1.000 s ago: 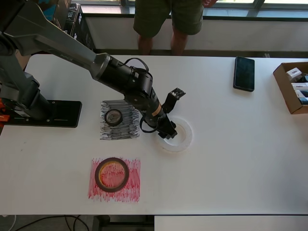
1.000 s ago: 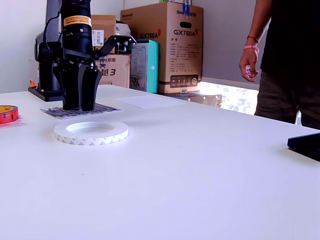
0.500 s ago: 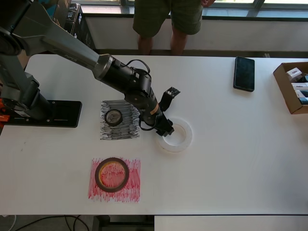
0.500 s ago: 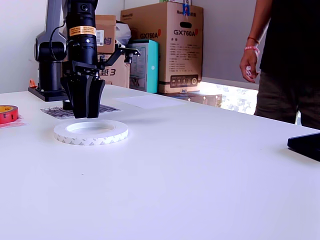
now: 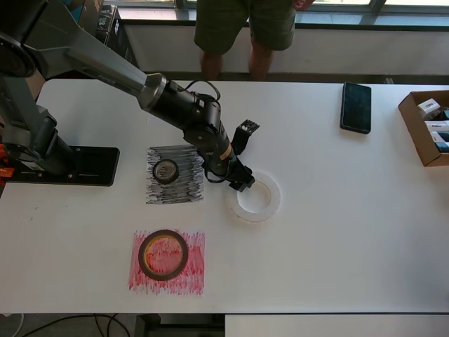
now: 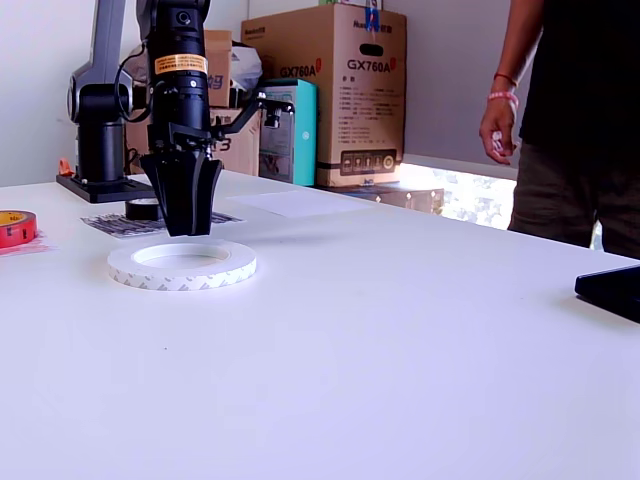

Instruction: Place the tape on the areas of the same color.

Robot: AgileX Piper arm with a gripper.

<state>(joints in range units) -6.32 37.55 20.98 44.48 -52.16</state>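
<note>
The gripper [image 6: 186, 225] is hanging just above the far rim of the white ring [image 6: 182, 265], fingers wide open and holding nothing. The ring is lying flat on the table [image 5: 337, 232], just beside the black-scribbled sheet [image 5: 184, 189] carrying the black roll [image 5: 165, 170].

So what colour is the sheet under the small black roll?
White paper scribbled over with black lines, with the small black roll on it; clearest in the overhead view.

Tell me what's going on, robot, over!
Gripper open, empty, just above white ring's far rim. Ring on bare table, white sheet behind it. Black and red rolls already on their sheets.
</note>
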